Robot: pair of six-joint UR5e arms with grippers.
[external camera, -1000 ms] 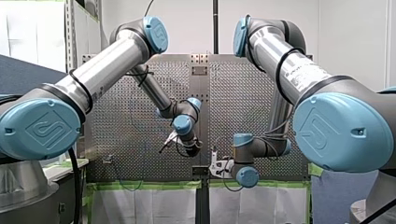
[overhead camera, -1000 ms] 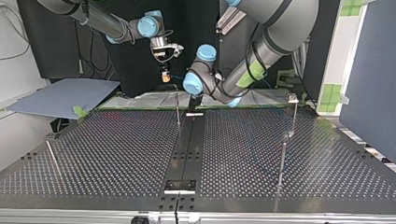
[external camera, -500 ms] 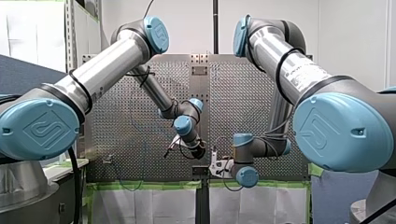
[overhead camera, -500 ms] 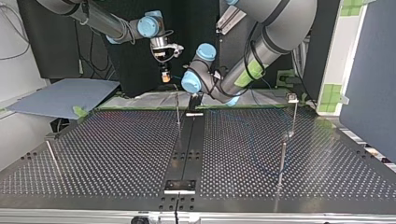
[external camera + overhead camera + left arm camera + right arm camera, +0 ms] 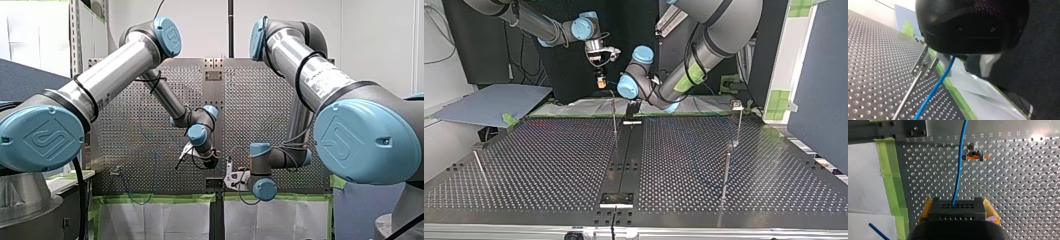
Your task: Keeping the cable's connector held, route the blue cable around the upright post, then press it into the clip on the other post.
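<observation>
While my left gripper (image 5: 633, 108), grip unclear, edged nearer the post (image 5: 614, 117), my right gripper (image 5: 957, 205) clamps the blue cable (image 5: 958, 170); routing underway.

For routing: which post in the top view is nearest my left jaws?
The centre post, beside those jaws; the left post and two right posts stand far off.

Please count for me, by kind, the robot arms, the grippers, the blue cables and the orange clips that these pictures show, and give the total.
Robot arms: 2, my left arm and my right arm.
Grippers: 2, my left gripper and my right gripper.
Blue cable: 1.
Orange clip: 1.
Total: 6.
</observation>
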